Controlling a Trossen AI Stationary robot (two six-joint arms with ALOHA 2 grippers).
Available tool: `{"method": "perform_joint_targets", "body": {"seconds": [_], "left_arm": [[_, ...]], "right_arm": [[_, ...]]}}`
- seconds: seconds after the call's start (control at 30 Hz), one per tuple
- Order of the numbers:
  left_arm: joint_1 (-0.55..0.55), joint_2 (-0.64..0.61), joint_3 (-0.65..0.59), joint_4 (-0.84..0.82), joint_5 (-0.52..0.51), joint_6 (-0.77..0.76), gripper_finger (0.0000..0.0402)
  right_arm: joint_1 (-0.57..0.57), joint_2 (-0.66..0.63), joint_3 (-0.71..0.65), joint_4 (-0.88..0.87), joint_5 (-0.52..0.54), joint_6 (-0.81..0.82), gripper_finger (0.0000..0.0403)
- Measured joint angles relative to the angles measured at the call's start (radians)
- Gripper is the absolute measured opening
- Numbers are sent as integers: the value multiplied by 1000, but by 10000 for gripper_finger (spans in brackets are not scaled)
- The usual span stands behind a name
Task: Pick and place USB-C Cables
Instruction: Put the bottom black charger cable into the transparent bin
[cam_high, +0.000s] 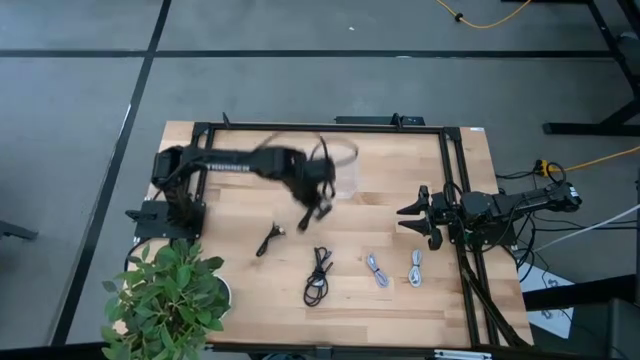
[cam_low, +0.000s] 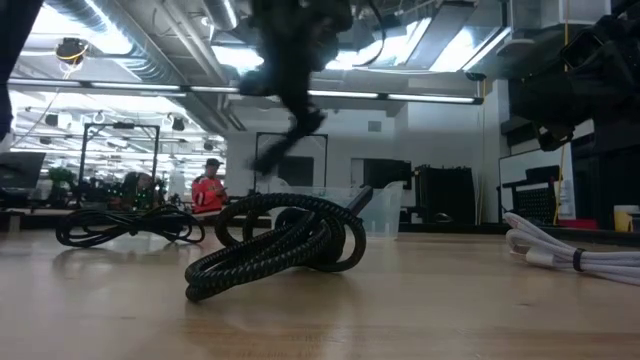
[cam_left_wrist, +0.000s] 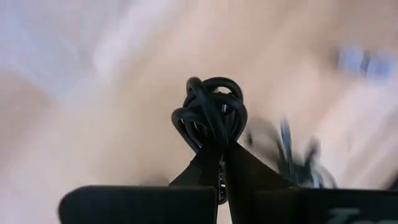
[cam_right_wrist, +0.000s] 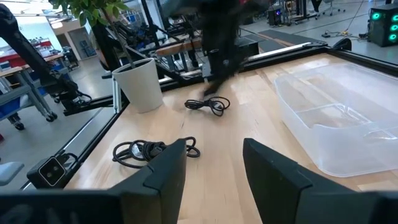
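Note:
My left gripper hangs blurred above the table's middle, beside the clear container, and is shut on a black coiled cable. On the wood lie a small black cable, a longer black cable and two light grey cables, each lying flat. In the low view the longer black cable lies nearest and a light one lies at the right. My right gripper waits open at the table's right side, its fingers touching nothing. My left gripper pinches the black coiled cable between its two fingers, at the bundle's near end. Several loops of the coil stand out beyond the fingertips. The cable is lifted clear of the table.
The clear plastic container sits at the table's far middle. A white pot with a green plant stands at the near left corner. A black frame runs along the table's right side. People show in the room behind.

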Motion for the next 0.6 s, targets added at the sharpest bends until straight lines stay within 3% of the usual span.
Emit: {"method": "perform_joint_targets", "body": {"seconds": [0.27,0.6], "left_arm": [[186,9,31,322,-51,249,0],[227,133,30,297,-46,489,0]], "right_arm": [[0,0,0,0,0,-1,164],[0,0,0,0,1,-36,164]]}}
